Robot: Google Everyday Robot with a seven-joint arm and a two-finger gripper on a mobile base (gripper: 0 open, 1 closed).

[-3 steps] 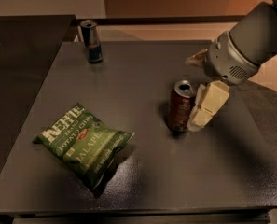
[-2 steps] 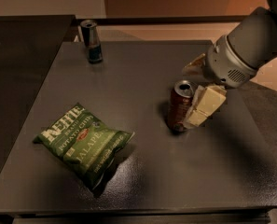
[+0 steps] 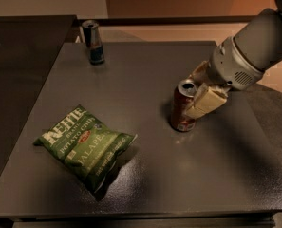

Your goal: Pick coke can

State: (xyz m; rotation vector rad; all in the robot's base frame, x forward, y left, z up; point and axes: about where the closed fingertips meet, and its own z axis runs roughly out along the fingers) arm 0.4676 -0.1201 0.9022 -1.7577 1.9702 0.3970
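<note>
Surface (image 3: 150, 179): dark grey and slightly shiny. It carries everything I list here, taken from left to right.

Chip bag (image 3: 86, 146): green, lying flat on the near-left part of the surface. It is well apart from both cans.

Dark can (image 3: 93, 42): slim, dark blue and silver, standing upright at the far-left edge of the surface. It is well apart from the end effector.

Coke can (image 3: 181, 110): red with a silver top and a pale patch near its base. It stands on the surface right of centre with its base down, and I see no gap beneath it.

End effector (image 3: 195, 95): at the coke can's right side, level with the upper half of the can. Its pale tip overlaps the can's right edge from my view.

Can relative to end effector: the can sits just to the left of the end effector, right up against it. It is partly covered on its upper right.

End effector state: I cannot tell whether it is spread or clamped onto the can.

Arm (image 3: 254, 46): a thick grey wrist that comes in from the upper right and slants down and left to the end effector.
</note>
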